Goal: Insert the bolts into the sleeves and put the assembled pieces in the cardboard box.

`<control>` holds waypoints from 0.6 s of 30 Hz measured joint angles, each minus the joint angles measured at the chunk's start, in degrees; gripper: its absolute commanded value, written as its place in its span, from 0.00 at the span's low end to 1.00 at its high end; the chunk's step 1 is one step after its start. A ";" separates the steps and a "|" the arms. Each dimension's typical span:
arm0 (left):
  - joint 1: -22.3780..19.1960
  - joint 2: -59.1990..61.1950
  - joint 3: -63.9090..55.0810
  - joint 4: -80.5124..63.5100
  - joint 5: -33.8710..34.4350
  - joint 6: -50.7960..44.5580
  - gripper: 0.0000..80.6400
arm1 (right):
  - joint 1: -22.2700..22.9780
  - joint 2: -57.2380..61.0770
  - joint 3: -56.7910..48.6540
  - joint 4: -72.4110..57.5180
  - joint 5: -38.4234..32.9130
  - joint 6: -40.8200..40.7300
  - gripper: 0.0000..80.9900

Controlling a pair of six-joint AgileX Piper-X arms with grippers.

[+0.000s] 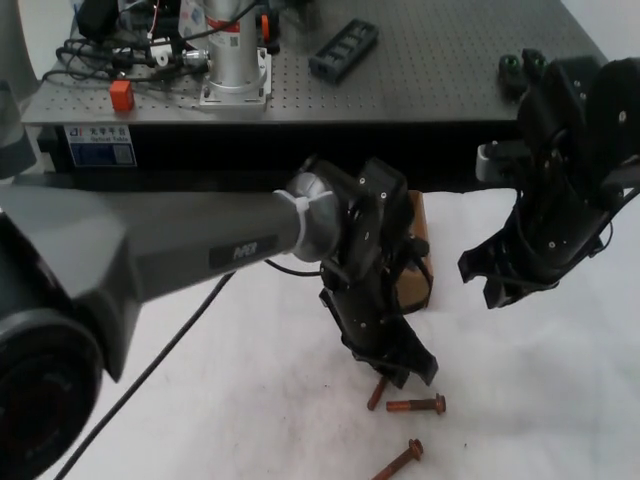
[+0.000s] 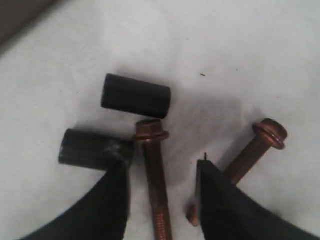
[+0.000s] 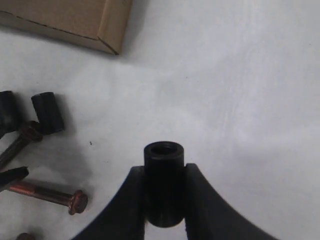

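Note:
My left gripper [image 2: 161, 160] [image 1: 395, 365] hangs open just above the white cloth, one finger on each side of a copper bolt [image 2: 154, 175]. Two black sleeves [image 2: 136, 96] [image 2: 87, 149] lie beyond its tips, the nearer one touching one finger. A second bolt [image 2: 257, 147] lies outside the other finger. One further bolt rests on the cloth in front. My right gripper [image 3: 164, 172] [image 1: 490, 285] is shut on a black sleeve [image 3: 164, 155], held off to the right above bare cloth. The cardboard box [image 3: 70, 20] [image 1: 422, 255] sits behind the left gripper.
A perforated metal bench [image 1: 430, 80] runs along the back, carrying a metal post [image 1: 235, 60], a black tray [image 1: 345, 48] and an orange block [image 1: 121, 95]. A black cable [image 1: 190, 320] crosses the cloth on the left. The cloth on the right is free.

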 measured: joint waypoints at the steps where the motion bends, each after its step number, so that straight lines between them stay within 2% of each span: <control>1: 0.00 0.33 -0.47 0.21 -0.15 -0.01 0.39 | -0.07 -0.13 0.00 0.00 0.00 0.00 0.02; 12: 0.00 2.71 -1.62 0.26 -0.68 1.60 0.38 | -0.10 -0.11 0.00 0.09 0.00 0.00 0.02; 14: 0.00 2.69 -1.68 0.02 -0.68 2.55 0.30 | -0.10 -0.11 0.00 0.09 0.00 0.00 0.02; 18: 0.00 3.03 -1.91 -0.47 -1.17 3.34 0.01 | -0.10 -0.11 0.00 0.09 0.00 0.00 0.02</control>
